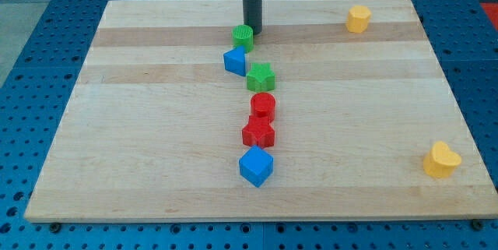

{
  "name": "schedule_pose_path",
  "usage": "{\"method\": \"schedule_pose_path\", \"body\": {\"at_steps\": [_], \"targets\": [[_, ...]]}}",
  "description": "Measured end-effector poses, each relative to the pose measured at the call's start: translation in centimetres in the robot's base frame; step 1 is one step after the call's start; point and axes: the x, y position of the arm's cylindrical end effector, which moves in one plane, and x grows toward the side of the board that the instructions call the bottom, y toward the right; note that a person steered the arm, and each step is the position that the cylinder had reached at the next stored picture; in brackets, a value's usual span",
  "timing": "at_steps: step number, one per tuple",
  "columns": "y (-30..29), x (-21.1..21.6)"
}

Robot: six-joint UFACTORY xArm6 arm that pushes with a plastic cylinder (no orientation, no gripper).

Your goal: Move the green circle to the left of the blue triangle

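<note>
The green circle (pixel 243 37) sits near the top middle of the wooden board (pixel 140 125). The blue triangle (pixel 234 61) lies just below it and slightly to the view's left, almost touching it. My tip (pixel 254 30) stands at the green circle's upper right edge, touching or nearly touching it. The dark rod rises straight up out of the view's top.
A green star (pixel 261 76) lies below and right of the blue triangle. Below it in a line come a red circle (pixel 263 106), a red star (pixel 258 133) and a blue cube (pixel 255 166). A yellow block (pixel 358 19) is at top right, a yellow heart (pixel 441 160) at lower right.
</note>
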Motion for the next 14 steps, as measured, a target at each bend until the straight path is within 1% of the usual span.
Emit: {"method": "schedule_pose_path", "body": {"at_steps": [2, 6, 8, 9, 10, 14], "targets": [[-0.9, 0.5], [-5.5, 1.3], [-5.0, 0.7], [-0.8, -1.8], [0.2, -0.6], [-2.5, 3.0]]}}
